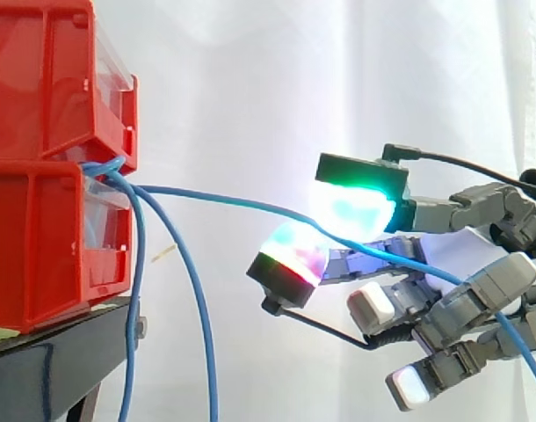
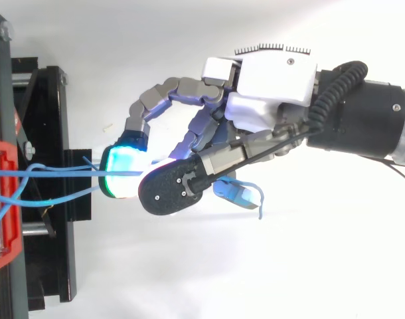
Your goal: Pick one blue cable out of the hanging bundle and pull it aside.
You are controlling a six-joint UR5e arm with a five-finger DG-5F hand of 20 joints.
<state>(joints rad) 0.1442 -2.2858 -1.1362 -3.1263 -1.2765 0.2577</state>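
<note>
At the left, stacked red bins sit on a black stand, and the bundle of cables droops from between them. One blue cable stretches rightward, clear of the rest, to the hand, whose glowing fingertips pinch it.

This looks like a robotics lab test bay. A plain white curtain hangs behind stacked red bins on a black stand, and a robot hand with glowing fingertips pinches a blue cable.
</note>
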